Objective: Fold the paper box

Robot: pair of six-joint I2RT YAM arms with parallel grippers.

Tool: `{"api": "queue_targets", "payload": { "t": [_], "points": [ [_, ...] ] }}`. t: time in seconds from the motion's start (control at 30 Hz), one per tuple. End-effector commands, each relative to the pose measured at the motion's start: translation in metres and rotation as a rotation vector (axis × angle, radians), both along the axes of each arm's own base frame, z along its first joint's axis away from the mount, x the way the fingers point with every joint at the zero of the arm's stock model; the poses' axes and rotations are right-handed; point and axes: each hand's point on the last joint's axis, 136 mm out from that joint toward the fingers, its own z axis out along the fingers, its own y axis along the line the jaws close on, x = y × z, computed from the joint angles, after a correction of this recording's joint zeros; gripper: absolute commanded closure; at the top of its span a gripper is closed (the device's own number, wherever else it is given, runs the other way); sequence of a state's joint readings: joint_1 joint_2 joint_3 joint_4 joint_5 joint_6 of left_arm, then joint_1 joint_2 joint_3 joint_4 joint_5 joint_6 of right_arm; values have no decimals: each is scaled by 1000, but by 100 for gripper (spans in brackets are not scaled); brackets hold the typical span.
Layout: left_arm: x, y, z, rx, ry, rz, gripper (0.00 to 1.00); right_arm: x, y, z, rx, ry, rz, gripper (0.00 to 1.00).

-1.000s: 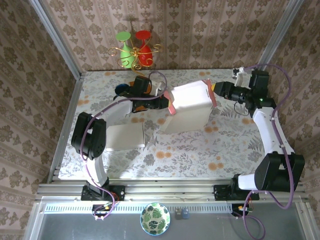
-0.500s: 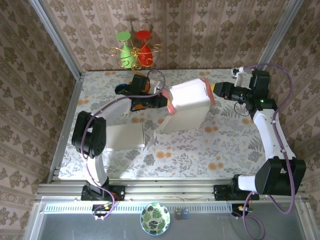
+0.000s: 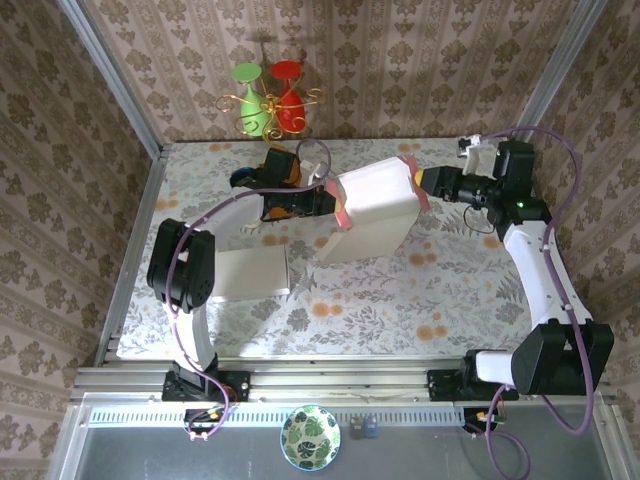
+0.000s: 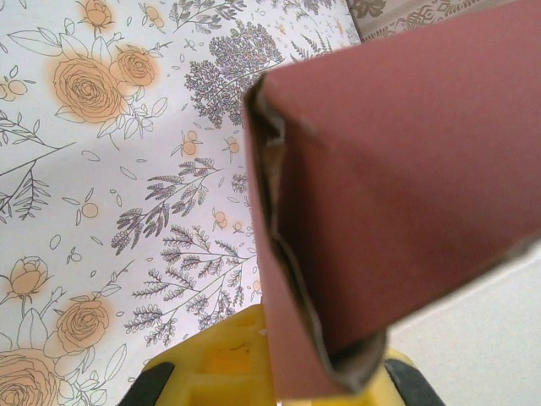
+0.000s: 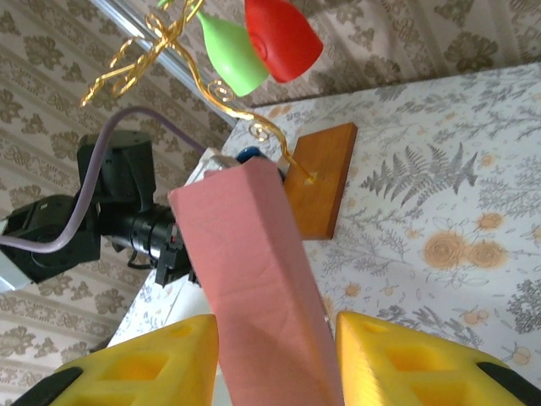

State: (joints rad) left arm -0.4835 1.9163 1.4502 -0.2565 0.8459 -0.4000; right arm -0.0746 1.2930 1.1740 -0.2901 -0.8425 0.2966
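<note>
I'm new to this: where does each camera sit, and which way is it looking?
Top external: above and behind the arms, looking down at the table; left gripper holds the paper box and right gripper is open at its pink flap.
Left wrist: behind the left gripper's yellow fingers, facing the box's pink flap.
Right wrist: looking past its fingers toward the left arm.
All three share the box.

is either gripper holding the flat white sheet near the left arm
No, the flat white sheet lies on the table, while the left gripper and right gripper are both at the paper box.
</note>
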Motion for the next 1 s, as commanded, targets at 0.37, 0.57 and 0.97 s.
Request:
{"api": "queue_targets", "payload": {
  "t": [0.37,0.57,0.97],
  "points": [
    [0,-1,15,-27,-33,-29,100,6,2,-10,-99,16,5,67],
    [-1,0,16,-26,-39,-31,100,6,3,-15,-166,17,-6,70],
    [2,-1,16,-26,-36,-19,100,1,14,-25,-308,11,-12,73]
  ]
}}
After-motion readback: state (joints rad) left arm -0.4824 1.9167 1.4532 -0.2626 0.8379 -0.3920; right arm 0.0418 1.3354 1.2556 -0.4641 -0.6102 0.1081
